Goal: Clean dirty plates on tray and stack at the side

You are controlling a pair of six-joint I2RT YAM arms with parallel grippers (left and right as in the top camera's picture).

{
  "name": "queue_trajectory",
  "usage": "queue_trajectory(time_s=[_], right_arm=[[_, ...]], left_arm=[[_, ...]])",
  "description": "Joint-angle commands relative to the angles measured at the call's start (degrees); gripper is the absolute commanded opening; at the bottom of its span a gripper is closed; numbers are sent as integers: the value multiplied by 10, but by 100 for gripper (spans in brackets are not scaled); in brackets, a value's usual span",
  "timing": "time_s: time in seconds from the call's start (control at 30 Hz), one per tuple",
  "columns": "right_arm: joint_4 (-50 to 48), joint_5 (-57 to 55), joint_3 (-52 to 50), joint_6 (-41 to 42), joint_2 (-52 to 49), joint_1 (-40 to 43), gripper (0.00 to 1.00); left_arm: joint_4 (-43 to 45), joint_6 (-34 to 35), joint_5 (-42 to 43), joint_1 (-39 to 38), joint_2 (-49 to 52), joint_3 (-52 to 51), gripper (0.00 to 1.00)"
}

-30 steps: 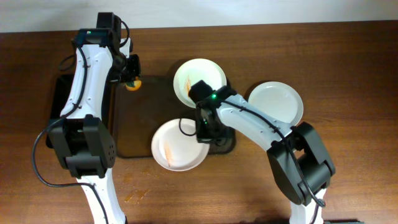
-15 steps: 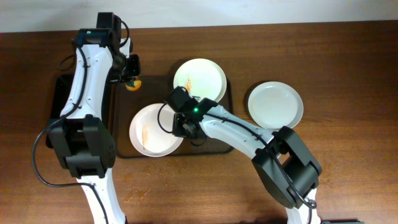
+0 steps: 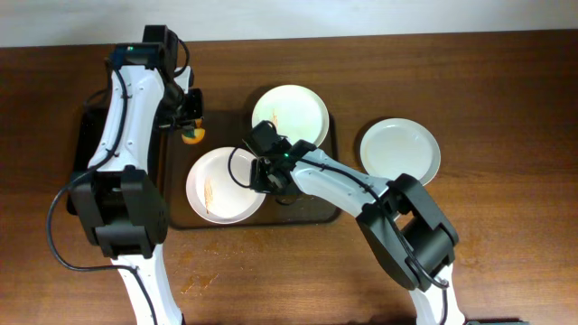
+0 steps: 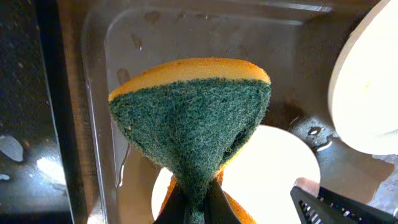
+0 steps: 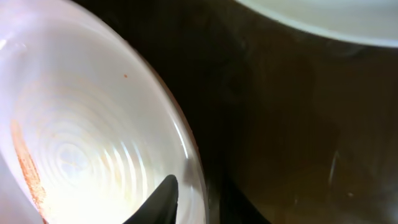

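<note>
Front plate (image 3: 224, 185) sits on the near left part of the tray (image 3: 230, 135), a thin orange streak across its white bowl. A second plate (image 3: 290, 116) lies at the tray's far right corner, also streaked orange. The third plate (image 3: 400, 151) is well off the tray on the wooden surface (image 3: 506, 90) to the right, and it looks clean.

The right arm folds at its elbow over the near right and reaches left across the tray, bringing the right tool (image 3: 264, 171) to the front plate's right rim. From the wrist, one dark finger (image 5: 165, 193) shows over the inside of that rim. The other is lost against the dark tray, so there is no telling whether the rim is pinched or only straddled.

The left arm stretches up the left side, over the black tray (image 3: 83, 144), and its wrist bends back toward the brown tray's far left corner. There the left tool (image 4: 194, 208) is clamped tight on the sponge (image 4: 193, 130), green scrub face to the camera, yellow foam on top, above the wet tray floor.
</note>
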State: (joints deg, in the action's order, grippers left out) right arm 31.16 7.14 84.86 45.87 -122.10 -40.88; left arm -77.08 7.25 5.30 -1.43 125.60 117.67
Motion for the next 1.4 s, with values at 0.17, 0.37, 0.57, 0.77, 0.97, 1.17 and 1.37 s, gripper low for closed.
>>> queue_trajectory(time_s=[0.17,0.37,0.57,0.77,0.97,1.17,1.37], right_arm=[[-4,13,9,12,-11,10,4],[-6,24,9,16,-11,18,4],[-5,34,9,16,-11,24,4],[-6,34,9,16,-11,24,4],[-6,34,9,16,-11,24,4],[-6,34,9,16,-11,24,4],[-6,34,9,15,-11,24,4]], left_arm=[[-4,21,-2,2,3,-69,1],[14,21,-4,-20,3,-132,1],[81,23,-3,-26,3,-259,1],[131,23,-2,-42,3,-360,1],[105,9,0,-62,3,-390,1],[74,-86,93,-70,3,-390,0],[195,-4,45,-68,3,-390,1]])
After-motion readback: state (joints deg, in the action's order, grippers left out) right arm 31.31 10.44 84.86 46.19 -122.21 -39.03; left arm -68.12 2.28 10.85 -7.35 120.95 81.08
